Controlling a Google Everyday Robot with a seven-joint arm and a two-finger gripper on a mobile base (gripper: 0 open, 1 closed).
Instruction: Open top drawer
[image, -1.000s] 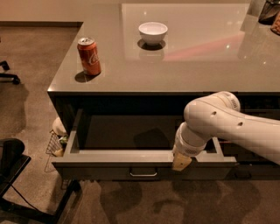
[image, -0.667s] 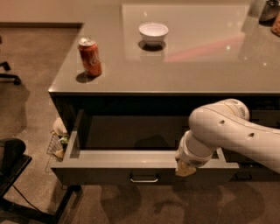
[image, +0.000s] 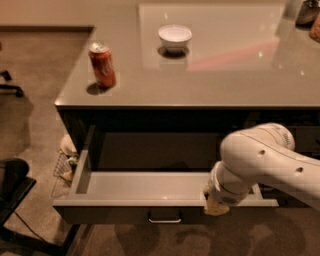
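Evidently late in the pull: the top drawer stands well out from under the counter, its plain grey floor open to view across nearly the whole width, its front toward the near side. The gripper sits at the drawer's near front edge, right of centre, low under the bulky white wrist of the arm, which reaches in from the right. Only a pale tip shows below the wrist, lying against or over the top lip of the front panel; touching or merely just beside it, cannot tell. Open or closed state of the gripper: cannot tell, the wrist hides it. The small metal pull at the centre of the front is left of the gripper and apart from it, so the pull is not what is held, if anything is. Judgement: the opening step is close to done, perhaps done. The next move, as I read it, calls for one of two things. One is a short further draw straight toward the near side, kept level so the hold on the lip does not slip. The other is a let-go and a lift clear upward without nudging the drawer back in. On the counter, far from the work, a red can stands near the left edge and a white bowl farther back; neither is in the way.
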